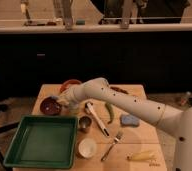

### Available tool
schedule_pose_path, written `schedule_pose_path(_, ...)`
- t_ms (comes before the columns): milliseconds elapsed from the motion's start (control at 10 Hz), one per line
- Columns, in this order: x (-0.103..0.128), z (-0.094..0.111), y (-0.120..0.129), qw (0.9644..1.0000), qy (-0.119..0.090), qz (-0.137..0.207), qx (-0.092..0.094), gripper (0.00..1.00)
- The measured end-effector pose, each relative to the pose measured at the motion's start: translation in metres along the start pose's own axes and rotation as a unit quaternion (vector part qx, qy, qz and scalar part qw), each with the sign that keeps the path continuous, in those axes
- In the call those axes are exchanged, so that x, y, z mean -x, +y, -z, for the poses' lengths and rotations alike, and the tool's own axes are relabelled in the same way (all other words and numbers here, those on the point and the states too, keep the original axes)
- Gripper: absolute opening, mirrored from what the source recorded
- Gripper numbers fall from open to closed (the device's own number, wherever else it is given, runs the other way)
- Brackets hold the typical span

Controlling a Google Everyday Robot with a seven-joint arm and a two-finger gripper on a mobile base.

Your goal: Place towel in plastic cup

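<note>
My gripper [64, 101] is at the left end of the white arm [124, 102], well above the table's back left, right next to the dark red bowl [51, 105]. A small bit of grey-blue, which may be the towel [55, 98], shows at the gripper's tip above the bowl's rim. I cannot tell whether it is held. A pale green plastic cup shows partly, just below the gripper; the arm and gripper cover the rest.
A green tray [19, 157] sits front left. A metal cup [85, 123], a white round cup [86, 148], a white-handled utensil [97, 120], a green pepper [109, 113], a blue pad [129, 120], a fork [111, 145], a yellow item [141, 156] and an orange bowl [69, 84] lie on the wooden table [139, 137].
</note>
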Motion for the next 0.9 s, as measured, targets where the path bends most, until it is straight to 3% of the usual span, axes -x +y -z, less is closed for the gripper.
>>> schedule_pose_path(400,0.011,-0.008,-0.008,0.9999,-0.009,0.004,0.0,0.0)
schedule_pose_path(900,0.016,-0.018,-0.016,0.999,-0.042,-0.01,0.003,0.0)
